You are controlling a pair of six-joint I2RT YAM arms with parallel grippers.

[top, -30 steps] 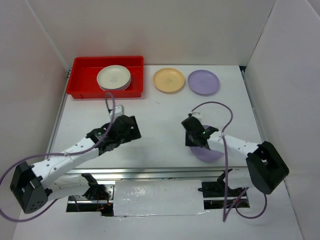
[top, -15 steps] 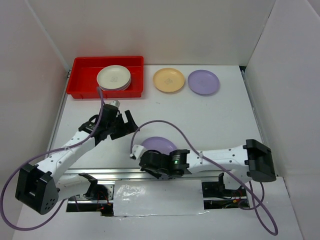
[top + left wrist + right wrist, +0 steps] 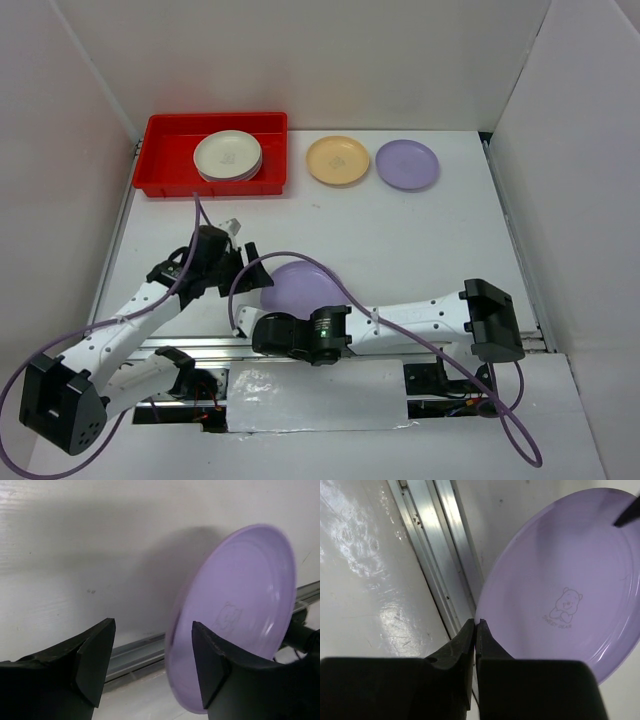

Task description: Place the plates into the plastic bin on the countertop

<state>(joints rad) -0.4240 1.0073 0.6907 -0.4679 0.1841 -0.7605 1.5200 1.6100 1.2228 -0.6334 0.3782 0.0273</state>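
My right gripper [image 3: 476, 625] is shut on the rim of a purple plate [image 3: 565, 590] and holds it tilted above the countertop [image 3: 330, 230] near the front rail. In the top view the right gripper [image 3: 292, 312] holds this plate [image 3: 300, 288] left of centre. My left gripper [image 3: 152, 665] is open, and the plate's [image 3: 240, 605] near edge stands between its jaws, close to the right finger. The left gripper [image 3: 250, 272] is at the plate's left edge. The red bin [image 3: 165, 160] at the back left holds a stack topped by a cream plate [image 3: 228, 155].
A yellow plate [image 3: 338, 160] and another purple plate [image 3: 407, 165] lie at the back, right of the bin. The metal rail [image 3: 435, 555] runs along the front edge under the held plate. White walls close in the left, back and right.
My right arm has swung the purple plate from the front right across to the front left. My left gripper has stayed in front of the bin and turned onto the plate's edge.
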